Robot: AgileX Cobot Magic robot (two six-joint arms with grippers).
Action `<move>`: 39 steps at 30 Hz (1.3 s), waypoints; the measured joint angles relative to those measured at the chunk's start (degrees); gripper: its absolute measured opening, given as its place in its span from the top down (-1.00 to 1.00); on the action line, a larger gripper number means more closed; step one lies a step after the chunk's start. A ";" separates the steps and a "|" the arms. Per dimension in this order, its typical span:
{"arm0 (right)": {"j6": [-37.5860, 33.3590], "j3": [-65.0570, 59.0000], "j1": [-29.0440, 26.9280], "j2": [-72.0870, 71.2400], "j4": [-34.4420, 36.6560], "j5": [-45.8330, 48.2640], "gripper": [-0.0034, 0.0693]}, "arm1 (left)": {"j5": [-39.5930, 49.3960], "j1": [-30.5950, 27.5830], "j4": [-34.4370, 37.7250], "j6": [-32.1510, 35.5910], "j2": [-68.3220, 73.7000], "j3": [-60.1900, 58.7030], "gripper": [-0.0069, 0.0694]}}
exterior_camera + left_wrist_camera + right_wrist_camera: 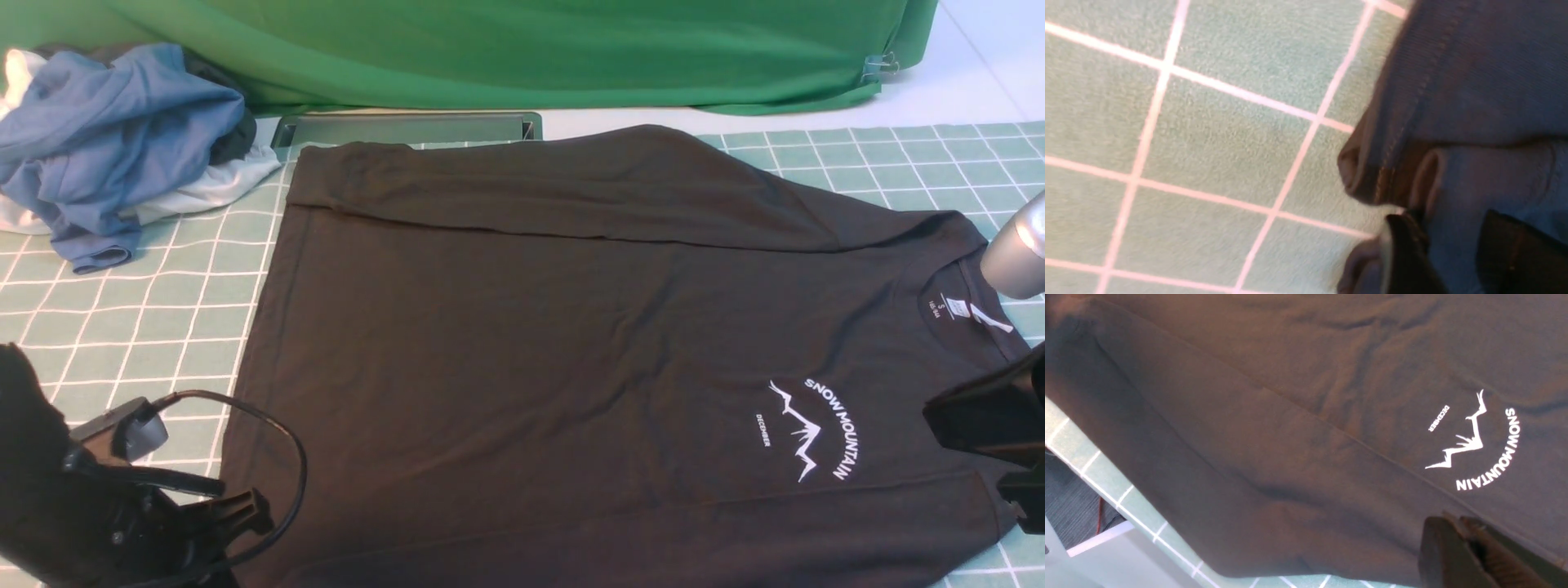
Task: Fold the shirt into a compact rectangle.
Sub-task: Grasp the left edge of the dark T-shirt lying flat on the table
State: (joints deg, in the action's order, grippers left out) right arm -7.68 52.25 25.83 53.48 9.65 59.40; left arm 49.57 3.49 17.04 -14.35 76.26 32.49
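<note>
Green cloth backdrop point(531, 49) behind a counter covered by a pale green mat point(122, 327) with a white grid. The black shirt point(531, 351) lies spread flat across the middle of the mat. Its collar and white neck label point(959, 310) point to the robot's right and its hem to the robot's left. The white "SNOW MOUNTAIN" print point(812, 429) faces up near the collar end. A long band along the shirt's far edge is folded over onto the body.

Beyond the shirt's far hem corner, a crumpled blue garment point(106, 122) lies on a white garment point(212, 184). A grey tray point(408, 129) sits just behind the shirt's far edge.

The left end effector point(1453, 245) is at the shirt's near hem corner. Its fingers point(1404, 253) stand spread, with shirt fabric showing in the gap, and the stitched hem curls up just beside them.

The right end effector point(1453, 526) is well above the shirt's near side, on the collar side of the print. Its fingers are pressed together, and whether cloth is caught between them cannot be told.
</note>
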 joint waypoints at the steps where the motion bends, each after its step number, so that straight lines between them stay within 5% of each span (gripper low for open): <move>1: -0.13 0.00 0.00 0.00 0.00 0.00 0.75 | -0.83 0.00 0.66 -0.34 0.87 0.00 0.08; 8: -0.66 0.00 0.00 0.00 0.00 -1.94 0.71 | -4.80 0.00 3.16 -0.42 5.90 0.00 -0.22; 18: -0.59 0.00 0.00 0.00 0.00 -3.34 0.66 | 1.23 0.00 -0.24 -0.39 6.43 4.59 -0.23; 39: -0.51 0.00 0.00 0.01 0.00 -8.55 0.56 | -2.34 0.00 1.95 -1.72 8.20 2.61 -0.23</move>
State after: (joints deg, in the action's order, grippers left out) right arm -8.19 52.25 25.83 53.49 9.65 50.85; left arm 47.23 3.49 18.99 -16.07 84.46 35.10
